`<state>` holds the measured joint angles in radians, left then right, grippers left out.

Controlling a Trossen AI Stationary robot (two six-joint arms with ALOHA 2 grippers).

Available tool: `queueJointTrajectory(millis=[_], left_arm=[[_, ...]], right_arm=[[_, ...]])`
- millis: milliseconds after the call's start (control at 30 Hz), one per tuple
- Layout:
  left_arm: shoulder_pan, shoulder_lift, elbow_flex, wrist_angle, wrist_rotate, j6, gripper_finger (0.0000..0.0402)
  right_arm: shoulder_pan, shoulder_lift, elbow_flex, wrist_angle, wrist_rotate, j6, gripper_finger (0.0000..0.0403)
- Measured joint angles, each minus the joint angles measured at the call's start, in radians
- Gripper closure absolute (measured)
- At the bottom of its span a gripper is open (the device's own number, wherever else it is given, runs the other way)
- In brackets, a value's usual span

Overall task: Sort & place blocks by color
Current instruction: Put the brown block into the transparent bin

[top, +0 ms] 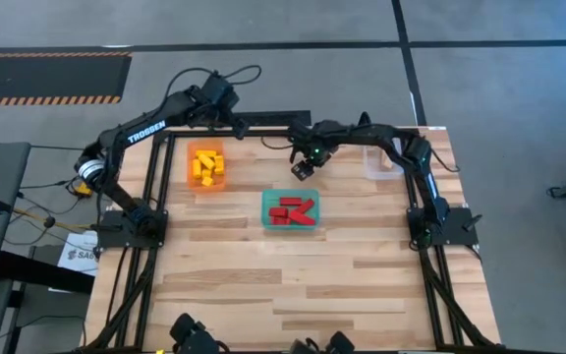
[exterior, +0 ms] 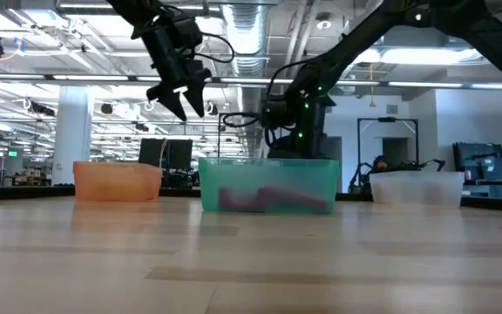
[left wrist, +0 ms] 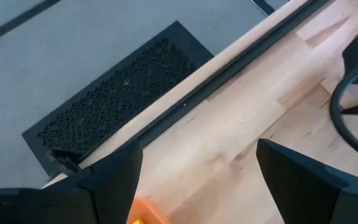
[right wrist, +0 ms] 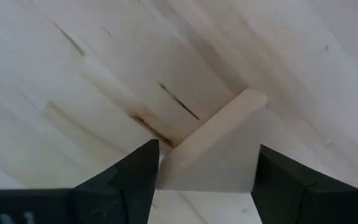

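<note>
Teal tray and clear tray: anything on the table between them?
Nothing rests there. In the high view the wood between the teal tray and the clear tray is bare; the right gripper, holding a pale wood block, hangs above it.

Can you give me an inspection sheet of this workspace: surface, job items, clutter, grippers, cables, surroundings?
Surface: pale wooden plank table, near half bare.
Job's things: yellow blocks in the orange plastic tray; red blocks in the teal plastic tray; clear plastic tray at the far right, contents not visible; one pale wooden wedge block in the right gripper.
Clutter: nothing seen.
Grippers: left gripper open, empty, raised by the table's far edge; right gripper part open, the wedge between its fingers, above the table behind the teal tray.
Cables: black cable loop on the left arm.
Surroundings: grey floor, black mat, hall behind.
</note>
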<state>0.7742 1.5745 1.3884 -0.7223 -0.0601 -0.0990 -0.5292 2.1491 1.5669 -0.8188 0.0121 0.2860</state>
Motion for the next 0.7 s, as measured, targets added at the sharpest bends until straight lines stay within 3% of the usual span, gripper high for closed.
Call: queueJointTrajectory(millis=[233, 433, 700], left_arm=[[0.004, -0.001, -0.004, 0.058, -0.007, 0.005, 0.01], [0.007, -0.001, -0.004, 0.12, 0.029, -0.004, 0.01], [0.007, -0.001, -0.004, 0.107, 0.046, -0.005, 0.01]], right_arm=[[0.014, 0.011, 0.003, 0.013, 0.028, 0.0, 0.0165], [0.013, 0.005, 0.001, 0.013, 0.039, -0.023, 0.022], [0.011, -0.057, -0.003, -0.049, 0.041, -0.054, 0.022]])
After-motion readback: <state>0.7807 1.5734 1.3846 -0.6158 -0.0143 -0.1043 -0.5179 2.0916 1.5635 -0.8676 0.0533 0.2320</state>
